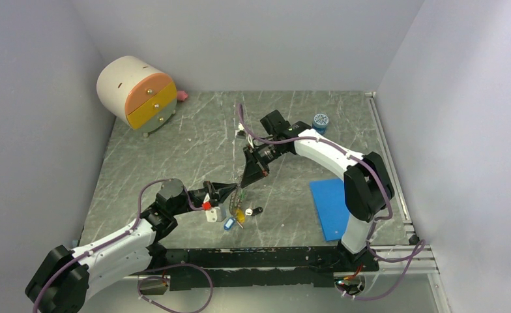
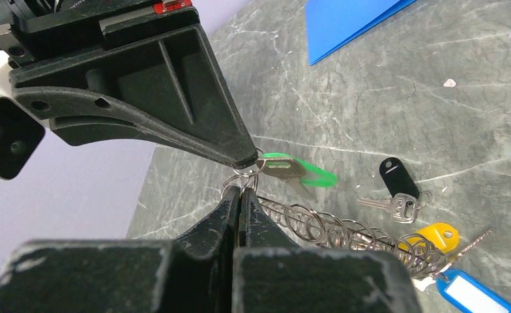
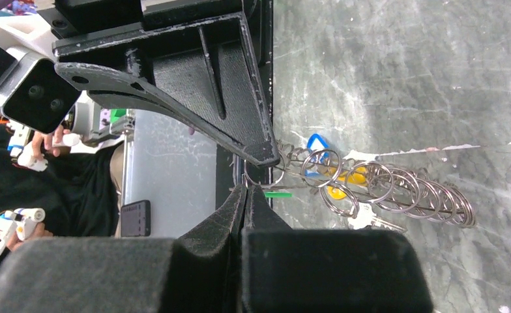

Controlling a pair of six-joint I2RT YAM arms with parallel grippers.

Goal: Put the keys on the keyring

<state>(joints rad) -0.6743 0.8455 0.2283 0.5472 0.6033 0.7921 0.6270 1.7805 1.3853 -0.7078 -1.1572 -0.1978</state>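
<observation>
The keyring (image 2: 344, 229), a thin silvery hoop strung with several small split rings, hangs low over the table between both grippers. My left gripper (image 2: 241, 190) is shut on its near end. My right gripper (image 3: 247, 186) comes in from the opposite side, tip to tip with the left one, and is shut on the small ring of the green key (image 2: 300, 172). The yellow key (image 2: 437, 233) and the blue key (image 2: 476, 295) sit at the hoop's far end. A black key (image 2: 396, 177) lies on the table beside it. From above, the cluster (image 1: 240, 207) sits at centre front.
A blue sheet (image 1: 331, 207) lies flat at the right front, by the right arm's base. A round white cabinet with orange and yellow drawers (image 1: 137, 94) stands at the back left. A small blue jar (image 1: 321, 121) is at the back right. Walls close three sides.
</observation>
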